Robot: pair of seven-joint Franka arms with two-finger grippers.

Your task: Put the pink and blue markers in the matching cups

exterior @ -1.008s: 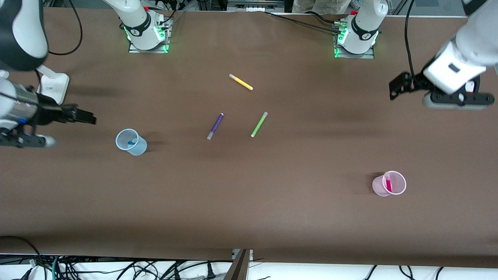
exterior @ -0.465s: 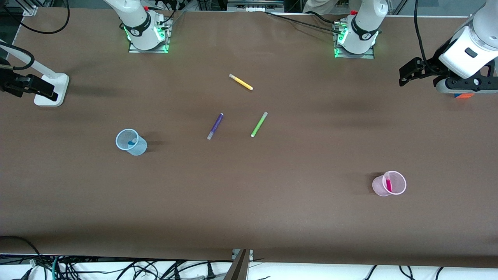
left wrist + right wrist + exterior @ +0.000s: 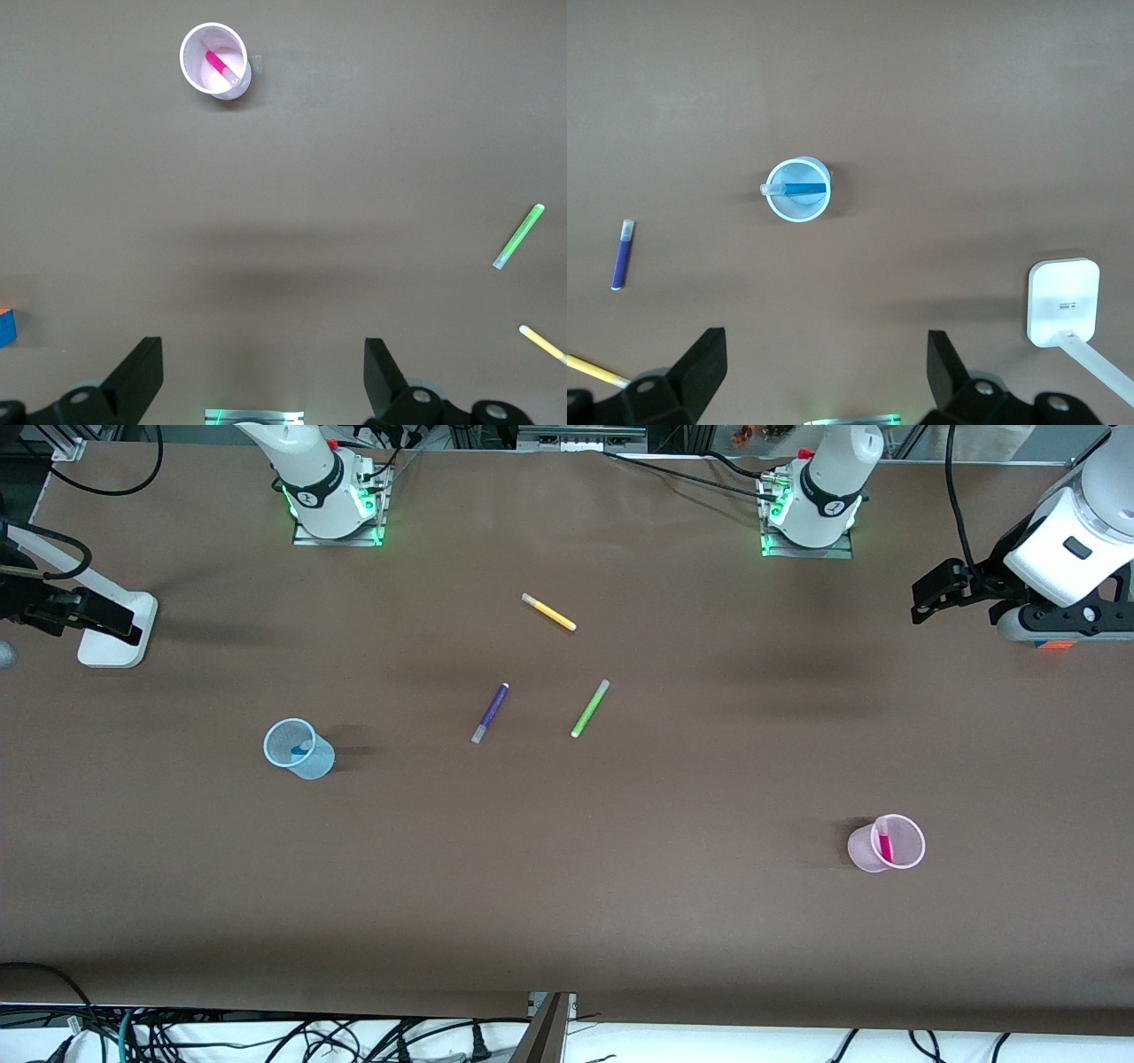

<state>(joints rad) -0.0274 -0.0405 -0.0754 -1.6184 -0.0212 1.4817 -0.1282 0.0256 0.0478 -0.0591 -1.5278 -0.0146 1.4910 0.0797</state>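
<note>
I've pulled both arms back to the frame's side edges: left gripper (image 3: 259,376) and right gripper (image 3: 824,367) hang spread and empty. Pink marker (image 3: 884,843) sits in the pink cup (image 3: 862,853) lower right, blue marker (image 3: 299,749) in the blue cup (image 3: 316,763) centre-left. Looks finished.

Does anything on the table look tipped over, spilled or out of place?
Nothing stands out. The pale blue plastic cup and pale pink plastic cup stand upright, holding the blue marker and pink marker.
</note>
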